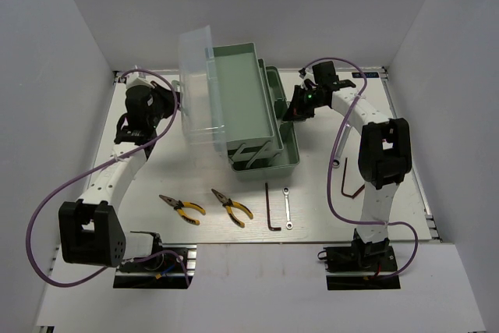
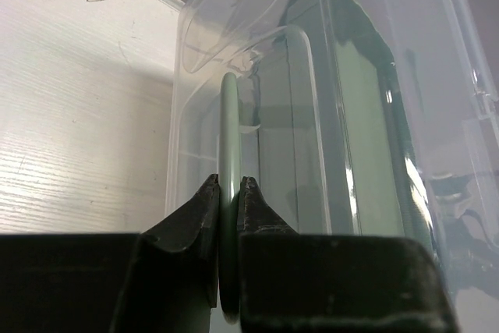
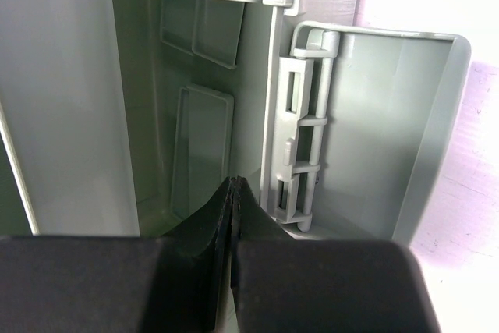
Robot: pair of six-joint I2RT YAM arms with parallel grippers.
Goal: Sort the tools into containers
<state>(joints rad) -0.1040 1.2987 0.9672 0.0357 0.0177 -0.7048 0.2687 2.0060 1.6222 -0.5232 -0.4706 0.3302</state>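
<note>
Five tools lie loose on the tabletop point(image 1: 210, 228) on the near side of the toolbox point(image 1: 290, 163): yellow pliers point(image 1: 182, 208), second pliers point(image 1: 231, 207), a black hex key point(image 1: 270, 208), a wrench point(image 1: 288, 208) and a reddish hex key point(image 1: 348, 181). We judge sorting not yet begun; we are opening the box. On the toolbox's lid side the left gripper point(image 2: 228, 185) pinches the green handle point(image 2: 228, 115). Opposite, the right gripper point(image 3: 234, 185) is pressed together, on what we cannot tell. Next we must release and reach nearer, where open tabletop gives room. Beyond the toolbox, white walls point(image 1: 70, 52) crowd us.
</note>
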